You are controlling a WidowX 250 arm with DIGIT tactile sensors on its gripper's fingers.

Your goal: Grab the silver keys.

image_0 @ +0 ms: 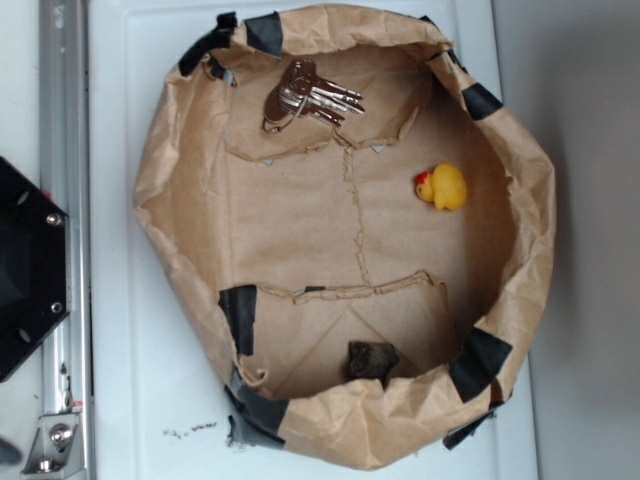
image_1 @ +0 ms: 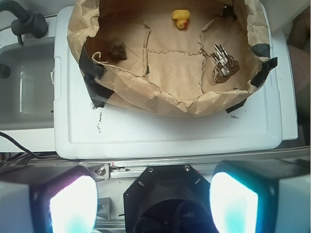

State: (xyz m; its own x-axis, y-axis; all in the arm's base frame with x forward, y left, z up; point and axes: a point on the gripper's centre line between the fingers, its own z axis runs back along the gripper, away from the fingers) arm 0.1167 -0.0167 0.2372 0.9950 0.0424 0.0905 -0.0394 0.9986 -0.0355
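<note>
A white surface (image_0: pixel 140 300) fills most of the exterior view, and on it sits a wide brown paper basin (image_0: pixel 175 180) with rolled walls patched by black tape. Inside the basin lie three small things, well apart from one another: the silver keys (image_0: pixel 308 96) at the upper middle of that view, a yellow rubber duck (image_0: pixel 443 186) at the right, and a dark rock-like lump (image_0: pixel 372 360) at the lower middle.

In the wrist view the keys (image_1: pixel 222 66) lie in the upper right of the frame, near the basin's right wall, with the ring toward the bottom of the frame and the blades fanned upward and a little left. So their long axis runs nearly straight up the frame, tilted slightly.

The end effector (image_1: pixel 153 204) sits at the bottom of the wrist view, outside the basin and well apart from the keys, its two fingers (image_1: pixel 73 204) spread wide and holding nothing. The keys therefore lie ahead and to the right of its midline. Judging from this, the arm is drawn back and raised, looking down across the basin; reaching forward and right comes first, then a descent.
</note>
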